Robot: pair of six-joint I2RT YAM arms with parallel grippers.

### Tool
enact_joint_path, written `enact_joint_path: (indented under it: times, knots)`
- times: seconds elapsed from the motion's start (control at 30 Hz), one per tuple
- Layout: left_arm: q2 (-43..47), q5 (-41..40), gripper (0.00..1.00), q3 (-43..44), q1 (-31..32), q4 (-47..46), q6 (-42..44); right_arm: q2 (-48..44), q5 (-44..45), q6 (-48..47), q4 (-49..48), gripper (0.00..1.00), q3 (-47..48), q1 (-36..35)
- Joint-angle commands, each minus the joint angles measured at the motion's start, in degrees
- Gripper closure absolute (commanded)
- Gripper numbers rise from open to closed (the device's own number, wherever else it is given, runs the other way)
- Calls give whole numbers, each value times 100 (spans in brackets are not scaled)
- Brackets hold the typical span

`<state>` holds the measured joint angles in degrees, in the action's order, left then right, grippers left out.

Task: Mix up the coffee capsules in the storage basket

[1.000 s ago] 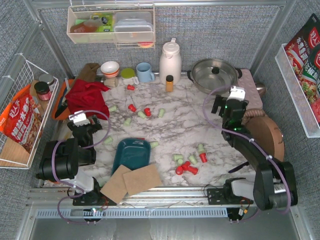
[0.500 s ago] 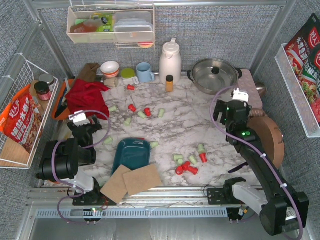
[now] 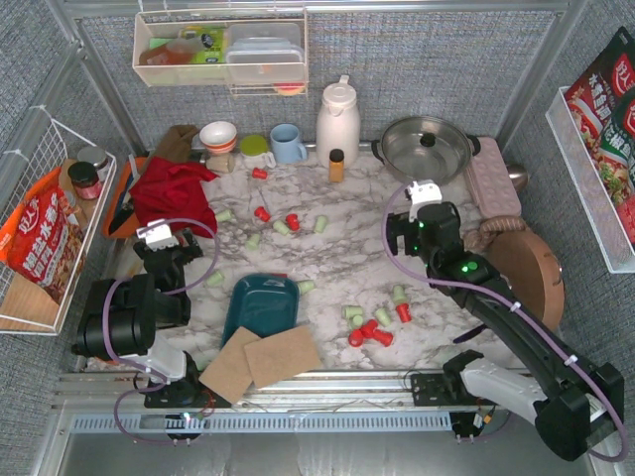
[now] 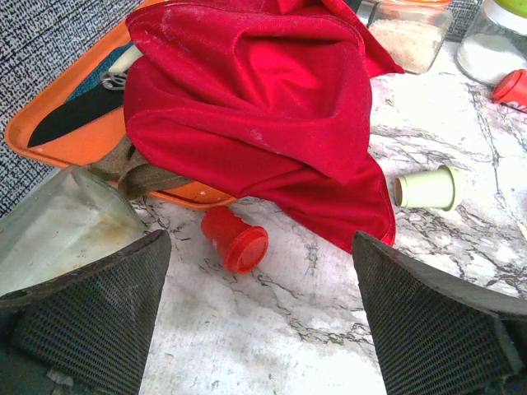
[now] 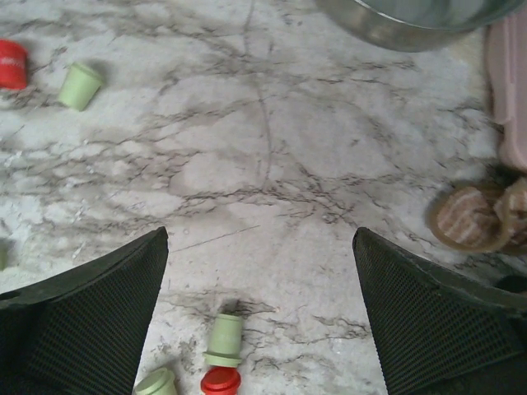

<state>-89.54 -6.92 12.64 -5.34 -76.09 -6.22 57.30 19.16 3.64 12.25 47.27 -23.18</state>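
Observation:
The dark teal storage basket [image 3: 263,305] lies at the front left of the marble table, and no capsule shows inside it. Red and pale green coffee capsules lie scattered: a group at the back [image 3: 282,223] and a cluster at the front right [image 3: 369,330]. My left gripper [image 3: 169,260] is open and empty, left of the basket. Its wrist view shows a red capsule [image 4: 235,240] and a green one [image 4: 426,188] on the marble ahead of it. My right gripper [image 3: 412,235] is open and empty above the table, behind the front-right cluster. A green capsule [image 5: 224,339] and a red one [image 5: 221,381] lie below it.
A red cloth [image 3: 174,193] lies over an orange tray [image 4: 58,115] at the back left. Two cork squares [image 3: 260,359] lie at the front edge. A steel pot [image 3: 427,147], white jug [image 3: 337,121], amber bottle [image 3: 336,166], blue mug [image 3: 288,144] and bowl [image 3: 218,136] line the back.
My right arm has swung a little left over the table's right side, behind the front-right capsules. The left arm, basket and capsules have not moved.

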Motion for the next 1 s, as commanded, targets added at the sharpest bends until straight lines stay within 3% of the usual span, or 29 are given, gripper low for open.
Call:
enact_joint_path:
  times: [0.0, 0.13, 0.2, 0.33, 0.43, 0.5, 0.6, 0.67, 0.73, 0.97]
  knots:
    - [-11, 44, 1, 24, -6, -140, 7, 97, -357, -98, -101, 1, 82, -301]
    - [272, -24, 1, -19, 6, 58, -5, 124, -342, 414, 89, 1, 56, -669]
    - [985, -178, 1, 71, 16, 903, -87, 128, -376, 526, 93, 1, -17, -868]
    - [2343, -908, 1, 1376, 15, 4069, -1103, 211, -503, 730, 57, 1, -81, -1234]
    - [2545, -1249, 1, 2619, 16, 6645, -2132, 255, -644, 828, -5, 1, -180, -1549]
    - [2480, -1050, 1, 3285, 11, 8072, -2815, 256, -766, 960, -126, 1, -322, -1778]
    - [2451, 272, 1, 3535, 7, 8643, -2766, 284, -1057, 1149, -493, 1, -669, -2115]
    - [2561, 969, 1, 3291, -6, 8552, -3138, 311, -1212, 1216, -700, 1, -857, -2316]
    - [2677, 1957, 1, 3193, 23, 8512, -2889, 310, -1216, 1237, -827, 1, -1009, -2496]
    - [3914, 350, 1, 3098, 1520, 9717, -2923, 136, -1600, 1493, -1276, 1, -1560, -2778]
